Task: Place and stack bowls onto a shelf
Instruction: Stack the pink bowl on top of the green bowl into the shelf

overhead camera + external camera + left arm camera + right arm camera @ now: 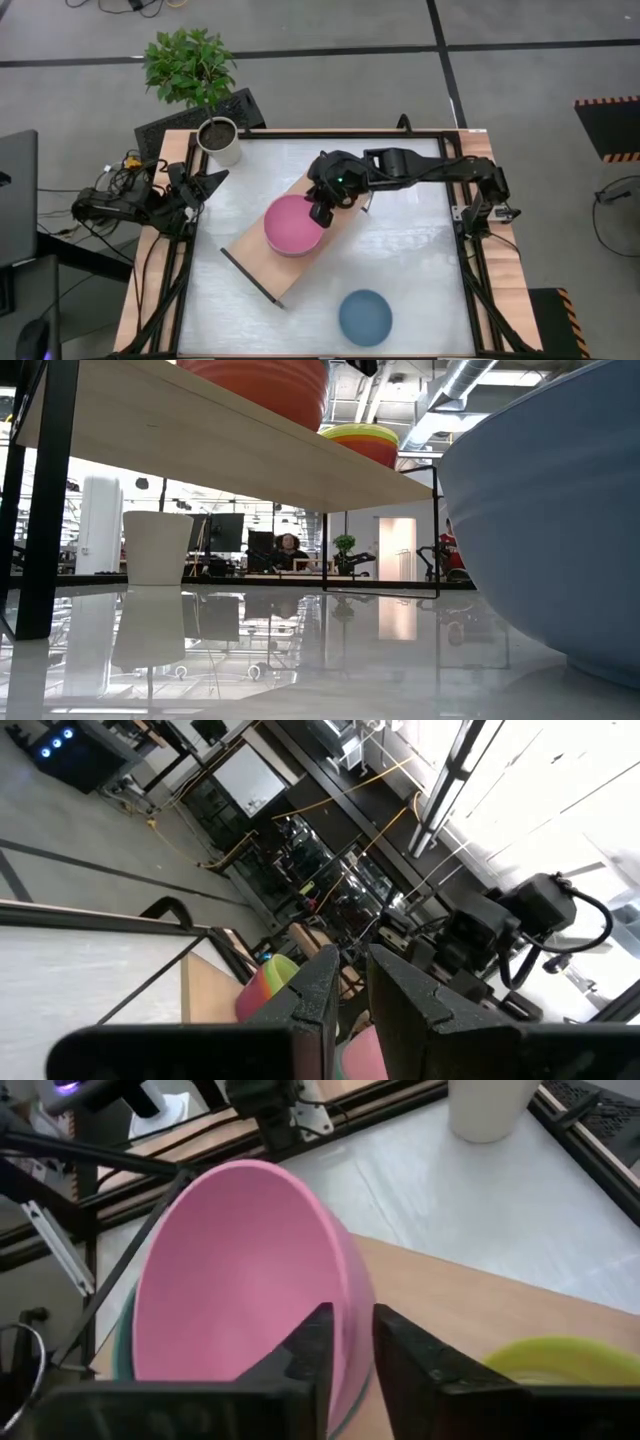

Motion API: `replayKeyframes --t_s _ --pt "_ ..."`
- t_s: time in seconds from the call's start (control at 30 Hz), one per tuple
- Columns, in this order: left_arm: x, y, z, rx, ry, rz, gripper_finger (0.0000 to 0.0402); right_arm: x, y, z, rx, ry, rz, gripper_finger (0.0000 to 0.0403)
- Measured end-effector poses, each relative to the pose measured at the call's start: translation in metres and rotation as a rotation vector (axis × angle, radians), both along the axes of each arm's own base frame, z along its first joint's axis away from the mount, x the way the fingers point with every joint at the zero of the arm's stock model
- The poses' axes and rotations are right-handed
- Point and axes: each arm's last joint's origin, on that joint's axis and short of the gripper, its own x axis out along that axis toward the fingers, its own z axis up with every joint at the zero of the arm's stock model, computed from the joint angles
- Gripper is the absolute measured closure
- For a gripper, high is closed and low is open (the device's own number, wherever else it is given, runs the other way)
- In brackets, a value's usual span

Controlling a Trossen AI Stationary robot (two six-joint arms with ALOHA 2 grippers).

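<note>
The shelf (290, 255) already carried most of the bowls: the pink bowl (293, 224) sat nested on a teal one, with a small yellow-green one (560, 1360) beside it. The blue bowl (365, 317) lay on the table, well apart, left to place. The right gripper (321, 213) straddled the pink rim, fingers slightly parted, apparently letting go.

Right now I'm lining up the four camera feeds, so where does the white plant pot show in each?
High view: white plant pot upper left, at the table's corner.
Low view: pot left of middle, below the shelf.
Left wrist view: not in it.
Right wrist view: pot at the top edge, cropped.
Shared landmark: the shelf.
</note>
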Motion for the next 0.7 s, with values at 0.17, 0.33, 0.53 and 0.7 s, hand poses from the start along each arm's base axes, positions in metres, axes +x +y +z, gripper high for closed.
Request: replayKeyframes --t_s 0.17,0.33,0.53,0.7 --pt "0.0 0.0 0.0 0.0 0.0 0.0 0.0358 0.0 -0.006 0.0 -0.005 0.001 -0.009 0.0267" --pt "0.0 0.0 0.0 0.001 0.003 0.0 0.0358 -0.006 -0.009 0.015 -0.021 -0.055 -0.023 0.0258" --pt "0.0 0.0 -0.001 0.002 0.015 0.004 0.0358 -0.009 -0.009 0.036 -0.081 -0.163 0.03 0.0305" --pt "0.001 0.0 -0.003 -0.003 0.03 0.023 0.0359 -0.001 -0.01 0.029 -0.136 -0.153 0.088 0.0386"
